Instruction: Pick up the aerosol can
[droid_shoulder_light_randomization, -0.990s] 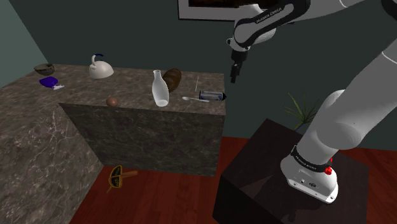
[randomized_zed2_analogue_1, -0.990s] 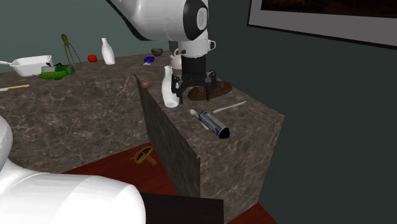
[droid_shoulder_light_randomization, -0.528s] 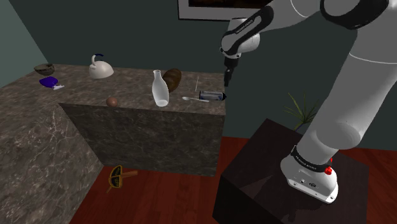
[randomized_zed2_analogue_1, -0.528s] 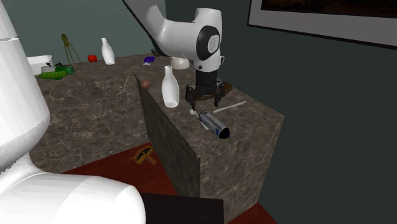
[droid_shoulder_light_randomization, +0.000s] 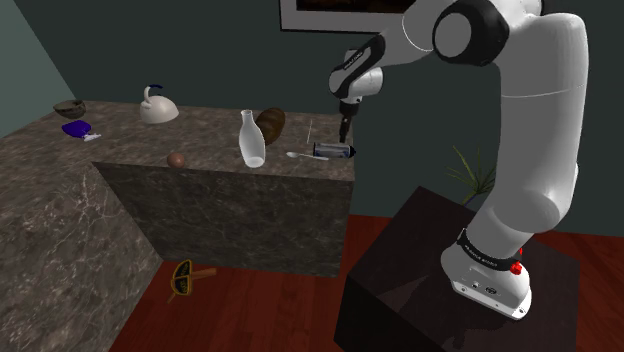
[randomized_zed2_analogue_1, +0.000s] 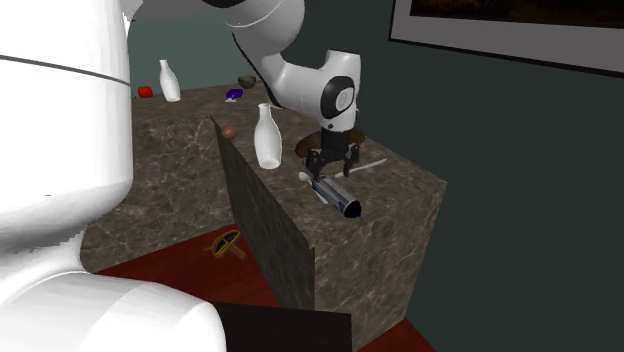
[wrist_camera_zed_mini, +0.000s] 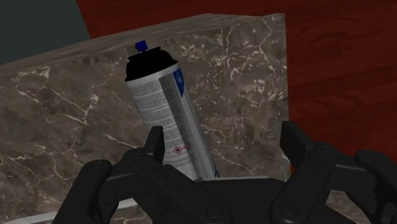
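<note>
pincer (randomized_zed2_analogue_1: 331, 170) lower than before, above unmoved aerosol can (randomized_zed2_analogue_1: 337, 196) | fingers (wrist_camera_zed_mini: 154, 145) apart

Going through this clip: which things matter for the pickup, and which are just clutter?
Job: can; claw, open above it.
Clutter: bottle; loaf; spoon; kettle; bowl.

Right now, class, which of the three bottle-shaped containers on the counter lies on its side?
The grey aerosol can lies flat below the gripper; the near white bottle and the far white bottle stand upright.
</note>
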